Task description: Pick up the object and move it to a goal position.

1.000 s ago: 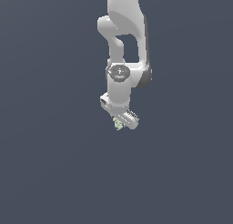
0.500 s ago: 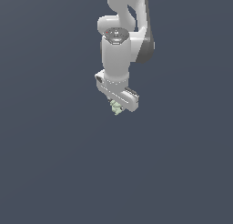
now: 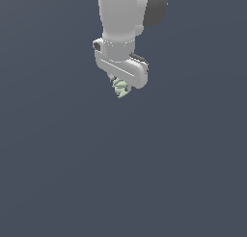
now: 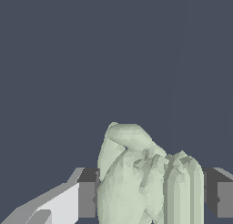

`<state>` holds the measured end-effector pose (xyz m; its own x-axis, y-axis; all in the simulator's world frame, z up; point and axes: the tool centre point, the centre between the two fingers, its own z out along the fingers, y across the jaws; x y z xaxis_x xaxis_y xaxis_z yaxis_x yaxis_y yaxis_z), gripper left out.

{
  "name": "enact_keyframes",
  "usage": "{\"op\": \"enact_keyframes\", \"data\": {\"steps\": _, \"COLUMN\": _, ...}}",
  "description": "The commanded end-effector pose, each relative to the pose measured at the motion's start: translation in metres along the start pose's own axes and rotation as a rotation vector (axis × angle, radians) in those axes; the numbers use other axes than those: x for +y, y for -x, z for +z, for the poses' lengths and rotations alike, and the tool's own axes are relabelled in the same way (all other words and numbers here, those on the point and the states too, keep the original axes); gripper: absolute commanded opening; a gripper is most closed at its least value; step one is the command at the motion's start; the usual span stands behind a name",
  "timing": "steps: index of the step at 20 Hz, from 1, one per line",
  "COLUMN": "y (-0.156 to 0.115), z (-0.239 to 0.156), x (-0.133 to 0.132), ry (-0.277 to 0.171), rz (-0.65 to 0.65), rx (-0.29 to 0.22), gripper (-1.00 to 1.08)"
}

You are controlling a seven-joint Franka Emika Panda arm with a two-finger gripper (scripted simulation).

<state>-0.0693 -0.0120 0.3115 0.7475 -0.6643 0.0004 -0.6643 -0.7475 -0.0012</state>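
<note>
The gripper point(image 3: 120, 88) is clamped on the object point(image 3: 120, 89), whose ridged tip pokes out just below the fingers point(image 4: 86, 199). Open flat grey space surrounds the gripper below and on both sides.

The white arm point(image 3: 123, 19) comes down from twelve o'clock in the exterior view, with a dark grey joint cap at its one o'clock side. The wrist flange sits below it, tilted so the gripper point(image 3: 120, 88) points toward about six o'clock. In the wrist view, the two dark finger pads point(image 4: 87, 199) stand on opposite sides, at seven and four o'clock, pressed against the object point(image 4: 145, 182) clamped between them. The object point(image 3: 120, 88) pokes out under the hand.
</note>
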Motion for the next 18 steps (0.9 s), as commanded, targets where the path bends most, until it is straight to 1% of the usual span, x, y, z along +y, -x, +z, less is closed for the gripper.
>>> {"op": "enact_keyframes", "data": {"steps": 1, "y": 0.003, "z": -0.028, "x": 0.007, "ry": 0.001, "rz": 0.000, "rx": 0.000, "gripper": -1.00}}
{"op": "enact_keyframes", "data": {"steps": 10, "y": 0.012, "z": -0.119, "x": 0.026, "ry": 0.001, "rz": 0.000, "rx": 0.000, "gripper": -1.00}}
{"op": "enact_keyframes", "data": {"steps": 14, "y": 0.014, "z": -0.148, "x": 0.031, "ry": 0.001, "rz": 0.000, "rx": 0.000, "gripper": -1.00}}
{"op": "enact_keyframes", "data": {"steps": 18, "y": 0.015, "z": -0.169, "x": 0.034, "ry": 0.001, "rz": -0.001, "rx": 0.000, "gripper": -1.00}}
